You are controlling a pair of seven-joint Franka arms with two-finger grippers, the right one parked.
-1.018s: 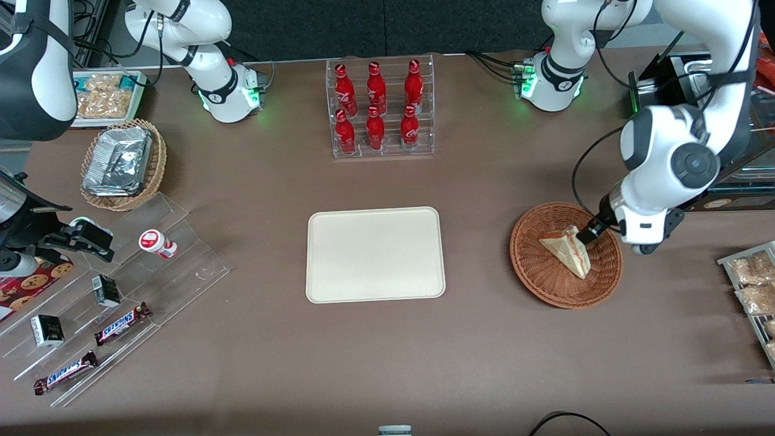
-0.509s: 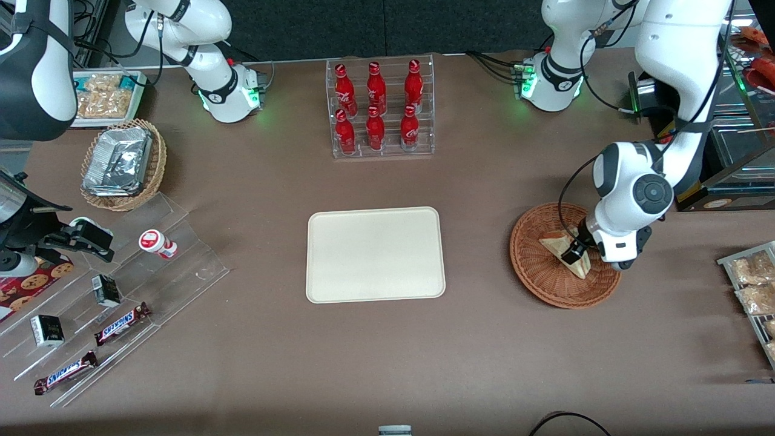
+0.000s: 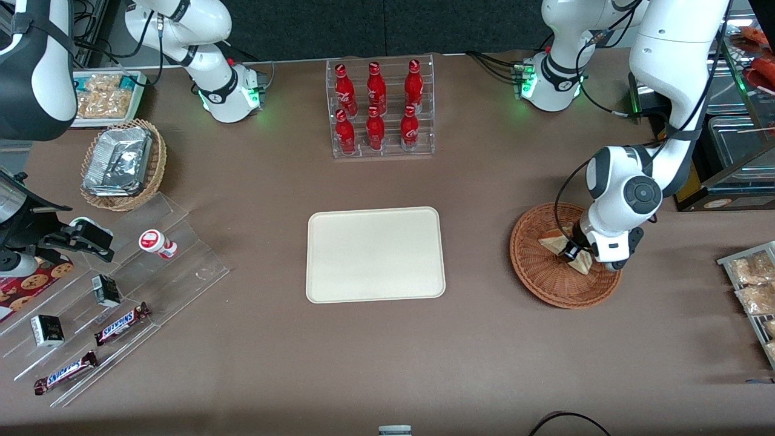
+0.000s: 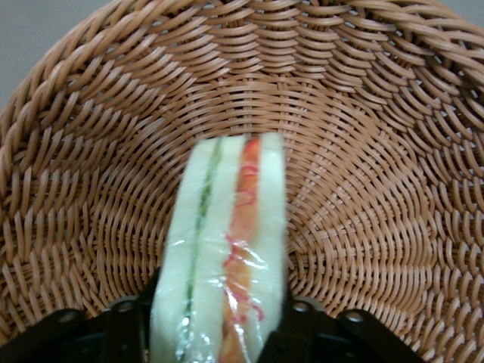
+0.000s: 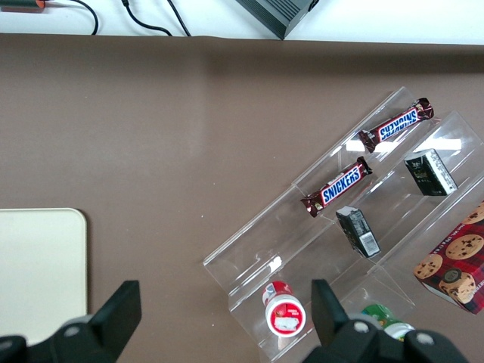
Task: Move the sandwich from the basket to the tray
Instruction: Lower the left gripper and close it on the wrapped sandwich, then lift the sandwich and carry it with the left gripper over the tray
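Tool (image 3: 571, 252) down inside basket (image 3: 536, 272), right of frame centre in front view. Fingers (image 4: 125, 327) sit on either side of sandwich (image 4: 223, 257), pressed to its bread faces; tool grasping sandwich. Sandwich stands on edge in basket, green and red filling stripes showing toward wrist camera, wrapped in clear film. Tray (image 3: 375, 254) bare at middle of frame on brown worktop (image 3: 387, 351), well apart from basket.
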